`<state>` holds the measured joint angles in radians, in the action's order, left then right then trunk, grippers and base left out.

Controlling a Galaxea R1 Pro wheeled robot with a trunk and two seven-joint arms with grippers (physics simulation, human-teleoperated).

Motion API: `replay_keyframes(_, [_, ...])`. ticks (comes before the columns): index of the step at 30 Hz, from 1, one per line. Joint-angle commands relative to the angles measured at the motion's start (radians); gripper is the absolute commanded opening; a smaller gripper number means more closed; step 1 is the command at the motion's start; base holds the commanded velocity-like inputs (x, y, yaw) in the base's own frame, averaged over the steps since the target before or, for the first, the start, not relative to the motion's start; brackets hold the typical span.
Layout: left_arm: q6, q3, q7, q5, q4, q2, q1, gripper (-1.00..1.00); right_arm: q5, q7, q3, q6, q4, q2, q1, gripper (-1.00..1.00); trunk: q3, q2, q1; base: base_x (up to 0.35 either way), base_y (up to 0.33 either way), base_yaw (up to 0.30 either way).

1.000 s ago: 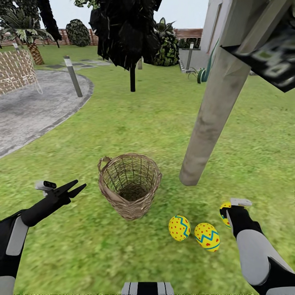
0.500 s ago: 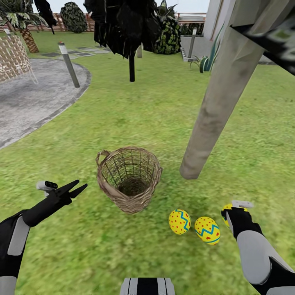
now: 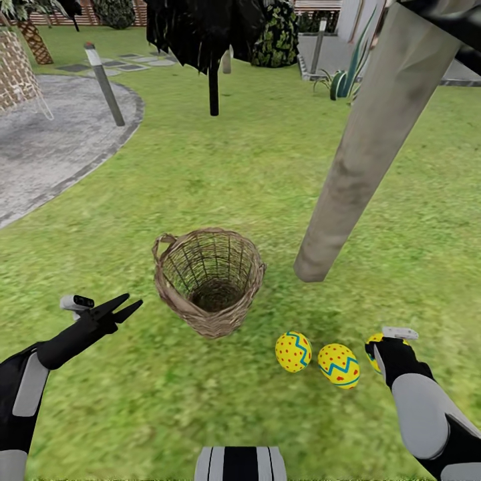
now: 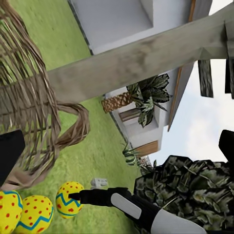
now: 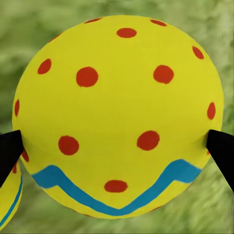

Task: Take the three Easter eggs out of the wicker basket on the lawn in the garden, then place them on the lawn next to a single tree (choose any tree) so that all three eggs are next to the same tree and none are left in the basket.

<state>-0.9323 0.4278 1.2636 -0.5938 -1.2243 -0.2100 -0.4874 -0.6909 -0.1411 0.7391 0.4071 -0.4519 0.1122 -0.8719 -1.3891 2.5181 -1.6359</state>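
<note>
Easter eggs: two [image 3: 293, 351] [image 3: 339, 365] on lawn [image 3: 220, 180] right of emptied wicker basket [image 3: 208, 280], near tree trunk [image 3: 364, 150]. Left end effector [image 3: 127, 308] spread, idle. Third egg [image 5: 119, 114] pinched by right end effector [image 3: 381, 342]; lower to grass beside others, then release. From head view this egg mostly hidden, ground contact unclear.

Left fingers [image 3: 127, 308] spread in air, right fingers [image 5: 222, 148] pinching egg [image 5: 119, 114]

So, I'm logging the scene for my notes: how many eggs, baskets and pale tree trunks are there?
Easter eggs: 3 ( between the right gripper's fingers)
Wicker basket: 1
Pale tree trunk: 1
Total: 5
</note>
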Motion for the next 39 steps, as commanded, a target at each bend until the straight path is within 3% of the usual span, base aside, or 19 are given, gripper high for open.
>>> replay_keyframes(1, [-0.008,0.000,0.002,-0.003,0.000,0.000,0.000,1.00,-0.004,-0.001,0.003,0.003,0.001,0.001,-0.004,-1.00,-0.005,0.001,0.000,0.000,0.000,0.000])
replay_keyframes(19, [-0.008,-0.001,0.000,-0.003,0.000,0.002,0.000,1.00,-0.009,0.006,-0.001,-0.003,0.030,0.005,-0.019,-1.00,-0.074,0.005,-0.008,0.000,0.000,0.000])
replay_keyframes(22, [-0.008,-0.001,-0.001,-0.002,0.000,0.020,0.000,1.00,-0.009,0.006,-0.001,-0.002,0.029,0.005,-0.019,-1.00,-0.086,0.005,-0.010,0.000,0.000,0.000])
replay_keyframes(31, [-0.008,-0.003,-0.001,-0.001,0.001,0.023,0.000,1.00,-0.009,0.006,-0.001,-0.002,0.028,0.004,-0.019,-1.00,-0.121,0.008,-0.014,0.000,0.000,0.000])
replay_keyframes(34, [-0.008,-0.021,-0.002,-0.001,0.001,0.023,0.000,1.00,-0.009,0.006,-0.001,-0.002,0.027,0.005,-0.019,-1.00,-0.132,0.008,-0.015,0.000,0.000,0.000])
replay_keyframes(39, [-0.008,-0.026,-0.001,-0.003,0.003,0.023,0.000,1.00,-0.009,0.006,-0.001,-0.001,0.026,0.006,-0.019,-1.00,-0.132,0.008,-0.015,0.000,0.000,0.000])
